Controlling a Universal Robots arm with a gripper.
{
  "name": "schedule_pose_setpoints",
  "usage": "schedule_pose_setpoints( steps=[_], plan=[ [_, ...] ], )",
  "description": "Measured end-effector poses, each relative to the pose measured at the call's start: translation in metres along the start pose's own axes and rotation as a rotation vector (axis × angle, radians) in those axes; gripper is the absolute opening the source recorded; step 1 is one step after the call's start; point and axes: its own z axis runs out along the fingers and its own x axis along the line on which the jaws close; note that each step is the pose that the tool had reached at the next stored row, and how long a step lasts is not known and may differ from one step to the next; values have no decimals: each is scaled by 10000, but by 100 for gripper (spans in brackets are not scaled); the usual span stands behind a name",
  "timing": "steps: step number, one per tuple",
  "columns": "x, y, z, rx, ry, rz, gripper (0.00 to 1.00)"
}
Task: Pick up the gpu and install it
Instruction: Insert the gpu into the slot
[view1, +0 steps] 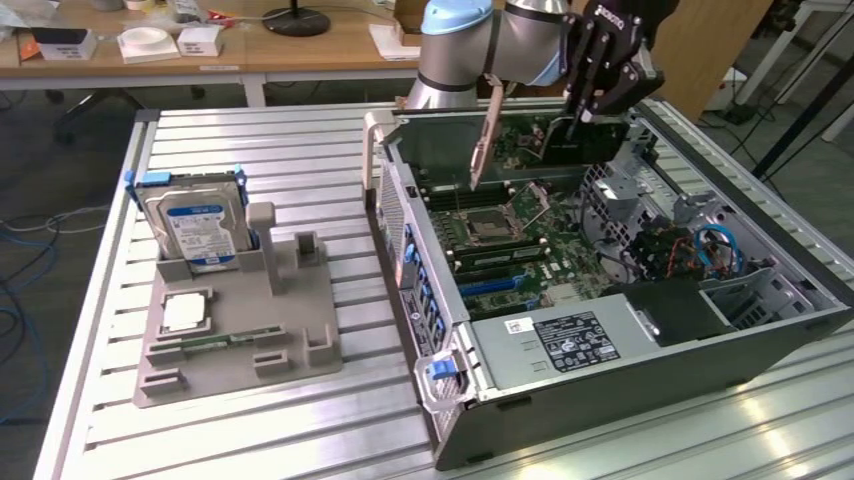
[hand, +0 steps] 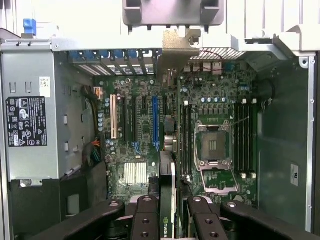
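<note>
Over the open case (view1: 641, 340): I have the gpu (hand: 167, 195) hanging clear above the motherboard (hand: 140, 130), touching nothing inside.
Pincer (hand: 172, 206): clamped on the gpu, a finger on each flat face, the card seen edge-on between them in the wrist view.
Card attitude: upright on its long edge, with its copper-toned bracket (view1: 487, 130) pointing down toward the case's rear wall.
Step in hand: as I judge it, the pick-up is done and I am in the carry-and-align part of the install; the card is not seated.
Target inside the case: the long blue slot (hand: 155, 122) looks the likely seat, lying between the power supply (hand: 30, 130) and the bare processor socket (hand: 212, 145). The card's edge sits just to the socket side of it.
What the move calls for: I reckon a small sideways correction, the card kept parallel to the slot, the bracket matched to a rear opening, then a straight, even press.
Outside the case: on the counter (view1: 267, 140) a grey holder (view1: 240, 350) carries the hard drive (view1: 200, 225) and the processor chip (view1: 184, 312), both well apart from the work.
</note>
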Motion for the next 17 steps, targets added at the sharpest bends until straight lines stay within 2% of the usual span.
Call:
schedule_pose_setpoints(
  steps=[3, 8, 9, 11, 12, 17],
  plan=[
    [-5, -2, 23, 68, -2, -1, 26],
    [-5, -1, 23, 74, -6, 0, 26],
    [-5, -1, 23, 84, -46, 0, 26],
    [-5, 0, 26, 81, -238, -1, 26],
    [-5, 0, 29, 80, -291, -1, 26],
    [-5, -1, 33, 78, -295, 2, 26]
  ],
)
